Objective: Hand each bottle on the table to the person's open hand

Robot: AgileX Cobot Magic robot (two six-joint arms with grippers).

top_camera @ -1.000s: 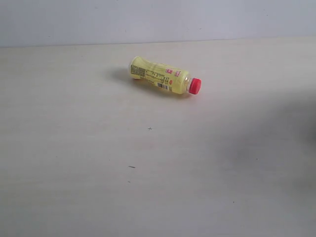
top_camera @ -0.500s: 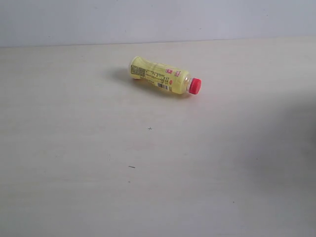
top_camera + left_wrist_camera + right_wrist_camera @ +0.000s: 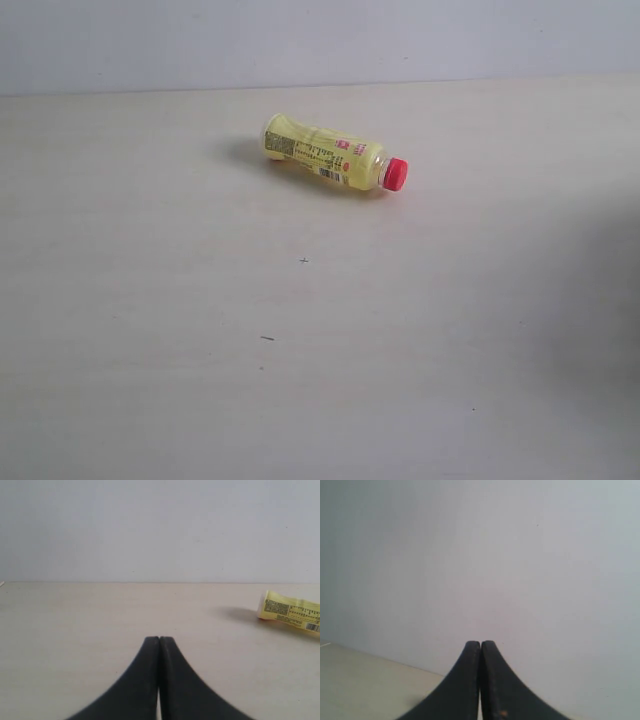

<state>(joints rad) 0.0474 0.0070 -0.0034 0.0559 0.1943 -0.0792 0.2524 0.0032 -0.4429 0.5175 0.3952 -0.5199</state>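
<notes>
Toward the far side of the tabletop (image 3: 300,380), a yellow bottle (image 3: 322,158) is lying on its side, red cap (image 3: 395,174) pointing right.
Both the left claw (image 3: 159,641) and the right claw (image 3: 480,644) are sitting clenched and empty, neither touching it. A round body lying flat is likely to be rolling off under a misjudged pinch, and no open hand is showing to receive it.

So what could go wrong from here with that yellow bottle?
The yellow plastic bottle with the red cap lies on its side on the pale beige table, so it may roll when nudged. The left end effector and right end effector are both shut; approaching without opening would likely push the bottle away. No receiving hand is in view, so a handover target is uncertain.
</notes>
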